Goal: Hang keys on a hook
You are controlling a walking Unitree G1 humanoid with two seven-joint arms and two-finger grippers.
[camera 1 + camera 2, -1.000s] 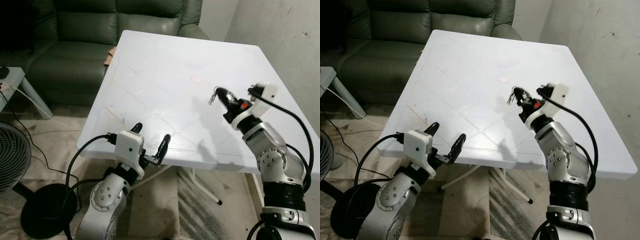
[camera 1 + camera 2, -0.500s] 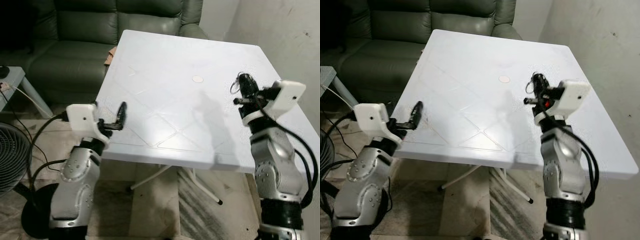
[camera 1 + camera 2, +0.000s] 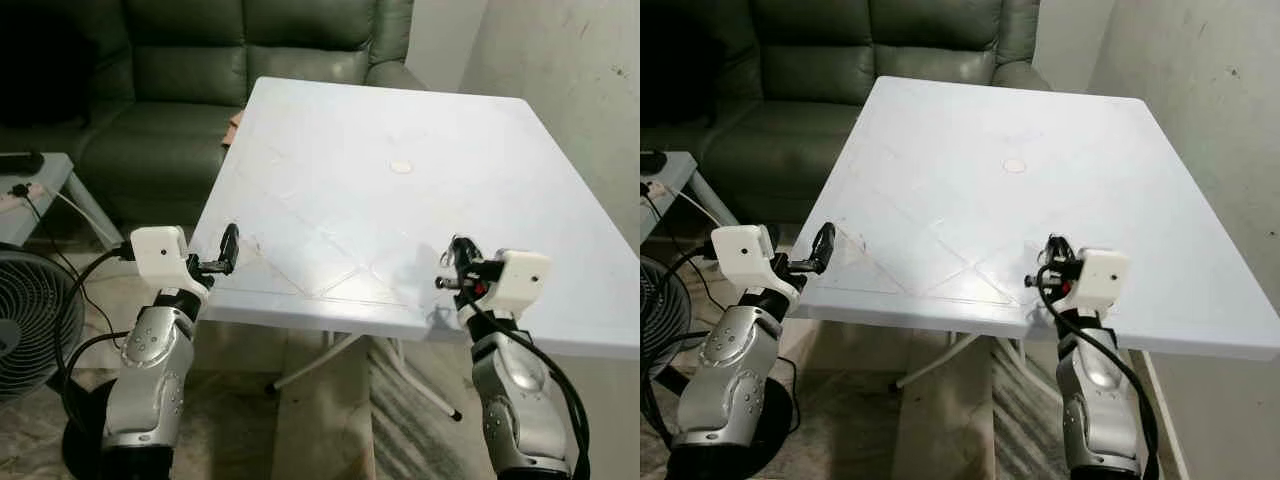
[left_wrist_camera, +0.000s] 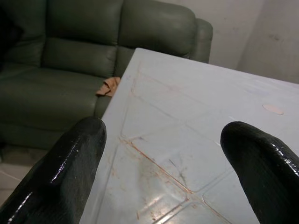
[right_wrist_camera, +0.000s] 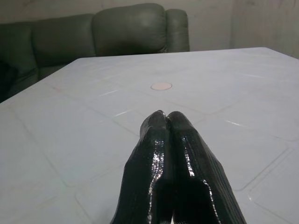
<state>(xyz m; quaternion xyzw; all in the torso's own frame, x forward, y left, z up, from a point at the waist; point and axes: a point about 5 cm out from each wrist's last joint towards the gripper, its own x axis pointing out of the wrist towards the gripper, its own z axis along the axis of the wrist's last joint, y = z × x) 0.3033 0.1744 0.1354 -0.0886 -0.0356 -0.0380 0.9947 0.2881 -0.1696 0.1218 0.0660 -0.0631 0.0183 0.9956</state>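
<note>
A bunch of keys [image 3: 456, 251] on a thin ring hangs at the tip of my right gripper [image 3: 459, 268], which is shut on it just above the near right edge of the white table [image 3: 400, 120]. In the right wrist view the two black fingers [image 5: 159, 140] are pressed together and point across the tabletop. My left gripper [image 3: 228, 250] is open at the table's near left corner, holding nothing. In the left wrist view its fingers [image 4: 70, 158] stand wide apart. I see no hook.
A small round pinkish disc [image 3: 401, 167] lies flat in the middle of the table. A dark green sofa [image 3: 200, 60] with a brown cloth [image 4: 108, 86] stands behind. A fan [image 3: 25, 310] and a side table [image 3: 35, 190] are at the left, and a wall [image 3: 590, 70] at the right.
My right gripper, still holding the keys, has dropped and drawn back from over the table to its near right edge. My left gripper has moved to the near left corner. The camera has shifted slightly.
</note>
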